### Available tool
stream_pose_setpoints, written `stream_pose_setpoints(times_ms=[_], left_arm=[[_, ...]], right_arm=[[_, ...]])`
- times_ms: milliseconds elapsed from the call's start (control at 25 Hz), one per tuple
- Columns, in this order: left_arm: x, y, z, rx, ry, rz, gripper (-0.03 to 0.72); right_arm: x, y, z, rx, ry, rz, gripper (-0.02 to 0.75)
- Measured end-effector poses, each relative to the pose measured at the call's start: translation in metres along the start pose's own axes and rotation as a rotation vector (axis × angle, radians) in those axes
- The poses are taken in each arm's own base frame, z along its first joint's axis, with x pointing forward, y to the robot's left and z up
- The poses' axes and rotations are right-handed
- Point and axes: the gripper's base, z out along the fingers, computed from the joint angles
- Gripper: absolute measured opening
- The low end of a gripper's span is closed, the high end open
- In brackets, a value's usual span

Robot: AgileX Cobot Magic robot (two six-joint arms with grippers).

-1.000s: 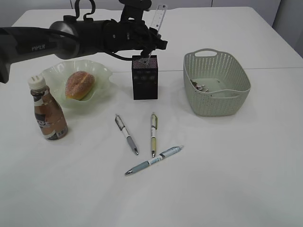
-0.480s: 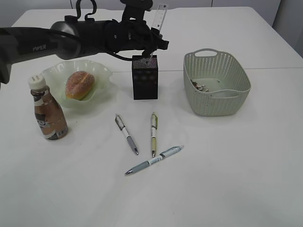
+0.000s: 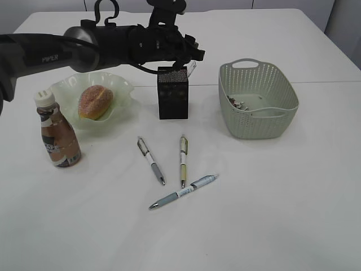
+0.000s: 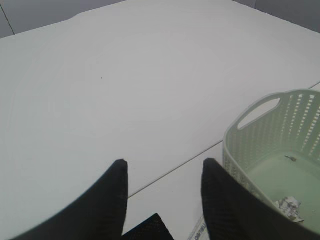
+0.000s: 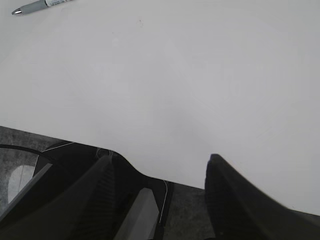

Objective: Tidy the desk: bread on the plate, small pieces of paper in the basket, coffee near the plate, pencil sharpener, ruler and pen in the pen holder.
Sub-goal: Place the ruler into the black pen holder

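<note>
My left gripper [image 3: 189, 56] hovers over the black mesh pen holder [image 3: 172, 93], jaws open with nothing between them [image 4: 165, 164]. The clear ruler [image 3: 192, 68] stands inside the holder, only its top end showing [image 4: 200, 231] beside the holder's corner [image 4: 150, 227]. The bread [image 3: 94, 101] lies on the green plate [image 3: 121, 84], with the coffee [image 3: 56, 132] in front of it. Paper scraps [image 3: 237, 103] lie in the basket [image 3: 256, 99]. Three pens [image 3: 151, 160] [image 3: 183, 160] [image 3: 183, 192] lie on the desk [image 3: 271, 186]. The pencil sharpener is out of view. My right gripper [image 5: 161, 160] is open at the desk's near edge.
The basket [image 4: 280, 145] with its scraps [image 4: 287, 206] sits just right of the left gripper. A seam crosses the tabletop behind the holder [image 4: 170, 172]. One pen tip [image 5: 45, 4] shows far ahead of the right gripper, and the dark robot base [image 5: 75, 200] lies below the desk's edge.
The ruler stood tall in the left gripper's grip above the holder. It has now dropped into the holder, and the left jaws have widened. The right arm has not moved.
</note>
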Motion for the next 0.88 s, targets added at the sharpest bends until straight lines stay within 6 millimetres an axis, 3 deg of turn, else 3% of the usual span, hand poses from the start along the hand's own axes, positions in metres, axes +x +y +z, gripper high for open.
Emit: stream_pose_setpoints(times_ms=[240,520,880], left_arm=[[-0.002,0.002,-0.002,0.000,0.008,-0.001,0.354],[-0.027,0.012,-0.023,0.016,0.088,-0.007,0.354],[-0.083,0.025,-0.080,0.041,0.178,-0.024,0.354]], right_arm=[[0.000,0.000,0.000,0.000,0.000,0.000,0.452],[0.000,0.000,0.000,0.000,0.000,0.000,0.452],[0.000,0.000,0.000,-0.002,0.000,0.001,0.449]])
